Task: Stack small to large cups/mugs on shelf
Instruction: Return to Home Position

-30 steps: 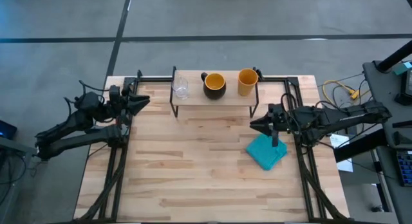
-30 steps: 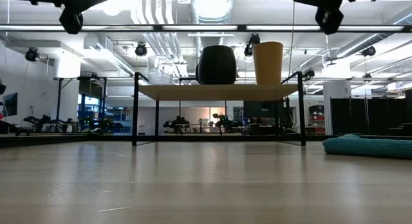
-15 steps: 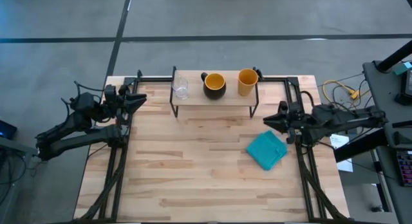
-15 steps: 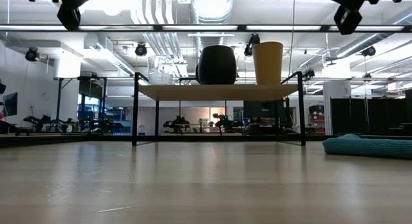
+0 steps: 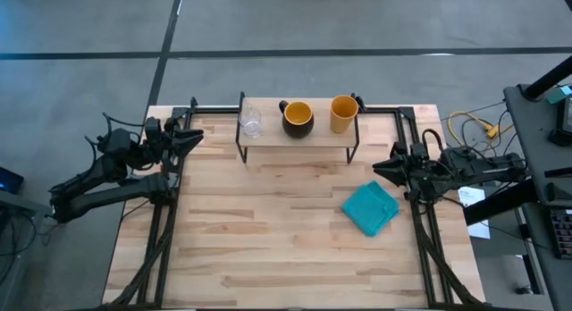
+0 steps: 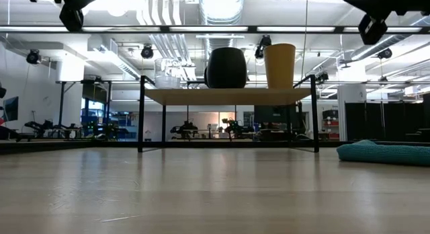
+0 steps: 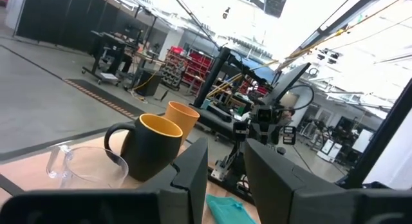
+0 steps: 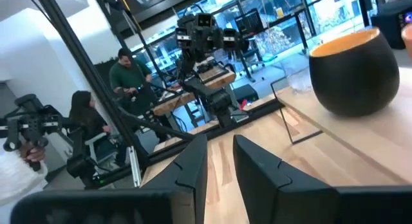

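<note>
Arms retracted at table sides; left pincer (image 5: 195,136) slightly parted, right pincer (image 5: 379,168) slightly parted, both empty.

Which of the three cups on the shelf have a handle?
The dark mug, in the middle, and the clear cup beside it. The yellow cup has none.

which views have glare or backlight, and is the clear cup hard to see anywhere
Low view: bright ceiling lights backlight the shelf, so the dark mug is a silhouette and the clear cup nearly vanishes. Left wrist view: ceiling blown out white. High view: even light, clear cup faint but visible.
</note>
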Motion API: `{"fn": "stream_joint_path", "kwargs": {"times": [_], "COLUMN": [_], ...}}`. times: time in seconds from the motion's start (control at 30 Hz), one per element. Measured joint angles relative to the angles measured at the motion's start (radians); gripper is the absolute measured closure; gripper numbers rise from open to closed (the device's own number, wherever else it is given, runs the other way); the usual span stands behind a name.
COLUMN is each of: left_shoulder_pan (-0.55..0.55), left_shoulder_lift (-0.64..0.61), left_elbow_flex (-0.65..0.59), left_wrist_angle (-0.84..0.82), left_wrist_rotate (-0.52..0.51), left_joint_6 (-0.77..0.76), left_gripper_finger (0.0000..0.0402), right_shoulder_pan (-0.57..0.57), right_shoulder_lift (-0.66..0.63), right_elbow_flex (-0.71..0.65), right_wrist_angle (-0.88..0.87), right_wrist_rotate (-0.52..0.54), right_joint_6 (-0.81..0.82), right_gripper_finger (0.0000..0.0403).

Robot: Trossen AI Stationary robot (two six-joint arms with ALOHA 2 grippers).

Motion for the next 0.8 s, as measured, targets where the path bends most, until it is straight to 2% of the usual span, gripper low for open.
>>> {"fn": "stream_joint_path", "kwargs": {"times": [0.4, 0.8], "left_shoulder_pan": [0.0, 0.0], "left_shoulder_lift": [0.0, 0.0], "left_elbow_flex": [0.0, 0.0], "left_wrist_angle": [0.0, 0.0], "left_wrist_rotate": [-0.004, -0.005], "left_joint_6": [0.0, 0.0], "left_gripper_finger": [0.0313, 0.0313], "right_shoulder_pan": [0.0, 0.0], "right_shoulder_lift": [-0.111, -0.206], "right_elbow_flex": [-0.159, -0.244], "right_wrist_angle": [0.006, 0.007], "right_wrist_rotate": [0.001, 0.001], "right_joint_6": [0.131, 0.149], "right_gripper_finger": [0.0324, 0.0329]}}
